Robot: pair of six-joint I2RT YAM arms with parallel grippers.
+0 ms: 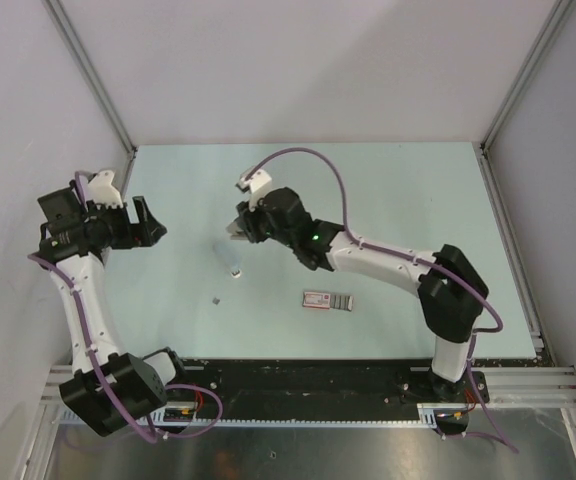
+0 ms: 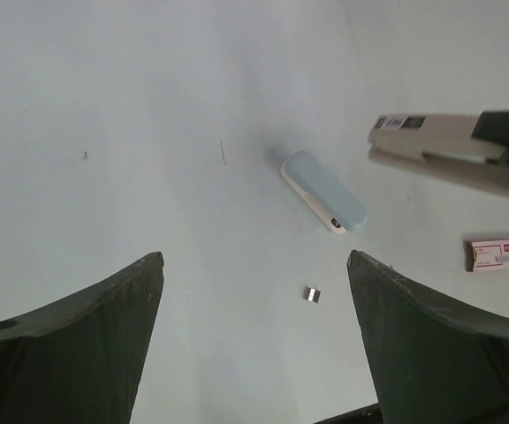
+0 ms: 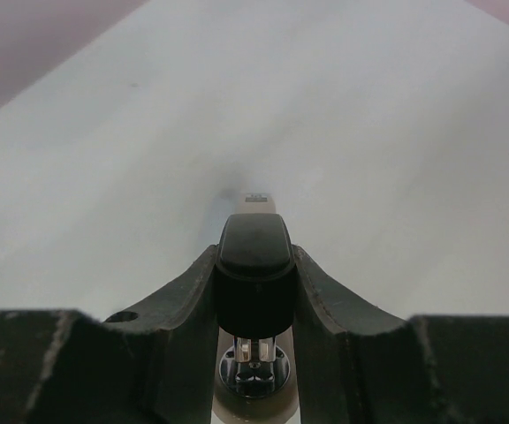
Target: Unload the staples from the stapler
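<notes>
R side first: my right end effector [image 3: 254,265] is pinching the stapler [image 2: 436,148] at its black front end, fingers pressed in on both flanks. The body is carried above the desk [image 1: 398,200], not resting on it. Its long axis runs straight out from my R wrist, hinge end pointing away & over toward my left arm's side.

My left end effector [image 1: 151,222] is spread wide, nothing between the fingers, well apart from the stapler. From the L wrist cam the stapler sits up & to the right, roughly level across the view, pale hinge end toward me, black end buried in the R grip. So the gap to close runs sideways: L would have to go right, meeting the rear end-on or across the narrow body.

On the desk below that gap lies a pale blue oblong piece [image 2: 323,192], at a slant. Nearer my L side is a tiny grey strip, prob. staples [image 2: 312,294], loose, touching nothing. The box [image 2: 491,254] w/ red-white label lies farther right. Can't tell if more staples sit inside. L is free, R is holding, so I'd guess the next move is L's.
</notes>
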